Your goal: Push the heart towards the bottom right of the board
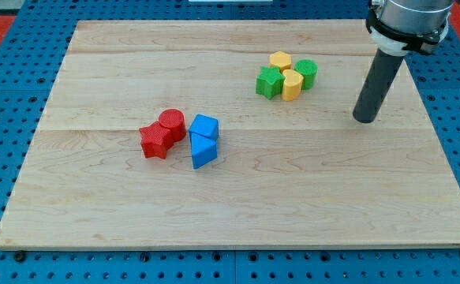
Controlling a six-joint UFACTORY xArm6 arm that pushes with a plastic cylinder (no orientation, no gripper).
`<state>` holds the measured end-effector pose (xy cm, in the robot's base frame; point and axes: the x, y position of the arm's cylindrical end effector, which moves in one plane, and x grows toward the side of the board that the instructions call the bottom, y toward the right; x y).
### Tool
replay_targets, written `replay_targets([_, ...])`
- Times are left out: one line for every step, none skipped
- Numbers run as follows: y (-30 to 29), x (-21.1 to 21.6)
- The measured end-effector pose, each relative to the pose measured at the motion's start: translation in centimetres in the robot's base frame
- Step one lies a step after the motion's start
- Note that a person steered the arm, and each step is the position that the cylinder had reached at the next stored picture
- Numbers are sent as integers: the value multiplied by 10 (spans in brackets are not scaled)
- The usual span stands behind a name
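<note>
A blue triangular block [203, 151] lies nearest the bottom edge, beside a blue cube [204, 128] and two red blocks. The yellow heart [292, 84] sits toward the top-right corner among green blocks. My tip [364, 120], a bare rod with nothing to grip, stands right of it, not touching. I judge the approach unfinished: next I must circle to the heart's upper left.

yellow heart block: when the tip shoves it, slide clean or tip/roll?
Likely slides: the yellow heart looks squat and flat-based on the smooth wooden board. It touches the green star, so it may drag neighbours. My tip sits apart, to its right.
</note>
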<state>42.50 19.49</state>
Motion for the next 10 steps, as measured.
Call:
replay_targets([12,-2])
replay_targets([21,-12])
replay_targets([21,-39])
replay_targets([-31,-41])
replay_targets([-53,-55])
replay_targets([-91,-94])
replay_targets([-105,-112])
replay_targets([-106,-139])
replay_targets([-152,-154])
replay_targets([-155,-189])
